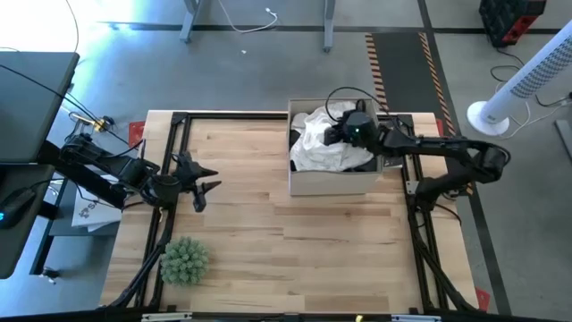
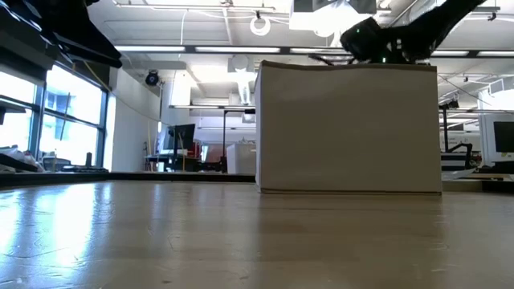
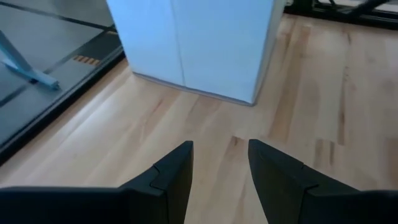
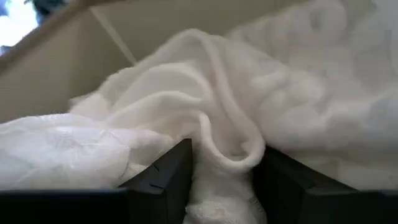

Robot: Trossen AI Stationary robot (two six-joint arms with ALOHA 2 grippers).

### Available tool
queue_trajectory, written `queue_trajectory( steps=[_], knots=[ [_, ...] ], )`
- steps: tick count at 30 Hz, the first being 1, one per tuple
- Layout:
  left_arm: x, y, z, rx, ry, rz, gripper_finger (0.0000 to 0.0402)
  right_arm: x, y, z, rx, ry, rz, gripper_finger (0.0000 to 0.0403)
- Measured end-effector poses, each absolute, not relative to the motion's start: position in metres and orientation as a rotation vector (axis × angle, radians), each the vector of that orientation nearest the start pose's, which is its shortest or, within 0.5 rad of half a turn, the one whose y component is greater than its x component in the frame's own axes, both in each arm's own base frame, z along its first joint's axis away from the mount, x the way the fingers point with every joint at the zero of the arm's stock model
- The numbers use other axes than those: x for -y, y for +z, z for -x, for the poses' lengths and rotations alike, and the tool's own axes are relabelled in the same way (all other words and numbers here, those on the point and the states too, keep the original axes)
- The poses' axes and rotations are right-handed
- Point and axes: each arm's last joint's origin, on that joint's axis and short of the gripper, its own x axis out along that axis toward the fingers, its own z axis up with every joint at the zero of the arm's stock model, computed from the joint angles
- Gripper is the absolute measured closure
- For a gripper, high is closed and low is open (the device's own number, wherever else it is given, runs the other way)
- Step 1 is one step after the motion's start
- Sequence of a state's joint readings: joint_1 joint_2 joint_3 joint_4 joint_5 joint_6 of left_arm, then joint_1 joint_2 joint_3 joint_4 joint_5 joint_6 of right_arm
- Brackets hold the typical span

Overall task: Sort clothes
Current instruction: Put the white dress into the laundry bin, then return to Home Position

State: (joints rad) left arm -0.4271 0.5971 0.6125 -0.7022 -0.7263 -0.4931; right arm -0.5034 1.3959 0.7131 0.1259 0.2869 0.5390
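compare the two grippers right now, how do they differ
The right gripper is down in the white box, its fingers pinching a fold of the white garment. The left gripper hangs open and empty over bare table, well away from the box. Both have dark fingers.

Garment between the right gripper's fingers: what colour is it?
White: a soft, fluffy garment in the box, with the right gripper around a fold. Right wrist view shows it best.

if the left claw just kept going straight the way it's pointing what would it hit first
Probably the box. The left claw hangs open over bare table, nothing between its fingers, and the box's pale wall stands dead ahead. Its tilt is unclear, so it might touch the tabletop first.
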Motion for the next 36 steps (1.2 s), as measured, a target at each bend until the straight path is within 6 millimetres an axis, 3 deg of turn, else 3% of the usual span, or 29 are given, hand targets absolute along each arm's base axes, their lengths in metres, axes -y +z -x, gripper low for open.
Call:
queue_trajectory(
  steps=[2, 6, 11, 13, 15, 19, 23, 27, 31, 36],
  knots=[
    [0.029, 0.260, -0.112, -0.474, 0.439, 0.094, 0.0250, 0.141, 0.232, -0.242, -0.340, -0.853, -0.525, 0.0250],
    [0.026, 0.264, -0.106, -0.429, 0.458, 0.103, 0.0250, 0.127, 0.309, -0.230, -0.244, -0.773, -0.454, 0.0250],
    [0.018, 0.283, -0.090, -0.313, 0.437, 0.142, 0.0250, 0.087, 0.380, -0.200, -0.199, -0.651, -0.376, 0.0250],
    [0.014, 0.297, -0.080, -0.255, 0.420, 0.161, 0.0250, 0.065, 0.399, -0.186, -0.162, -0.540, -0.324, 0.0250],
    [0.009, 0.309, -0.069, -0.197, 0.405, 0.179, 0.0250, 0.043, 0.406, -0.172, -0.156, -0.408, -0.277, 0.0250],
    [0.000, 0.323, -0.049, -0.080, 0.380, 0.201, 0.0250, 0.012, 0.396, -0.147, -0.153, -0.152, -0.276, 0.0250],
    [-0.006, 0.323, -0.037, 0.024, 0.371, 0.252, 0.0250, -0.003, 0.360, -0.129, -0.159, -0.046, -0.376, 0.0250],
    [-0.002, 0.307, -0.044, 0.080, 0.327, 0.293, 0.0252, -0.010, 0.320, -0.117, -0.110, 0.049, -0.438, 0.0250],
    [0.005, 0.285, -0.060, 0.100, 0.335, 0.285, 0.0269, -0.011, 0.292, -0.099, -0.048, 0.097, -0.475, 0.0250],
    [0.001, 0.276, -0.065, 0.126, 0.470, 0.273, 0.0302, -0.008, 0.275, -0.072, 0.056, 0.100, -0.490, 0.0250]
  ],
)
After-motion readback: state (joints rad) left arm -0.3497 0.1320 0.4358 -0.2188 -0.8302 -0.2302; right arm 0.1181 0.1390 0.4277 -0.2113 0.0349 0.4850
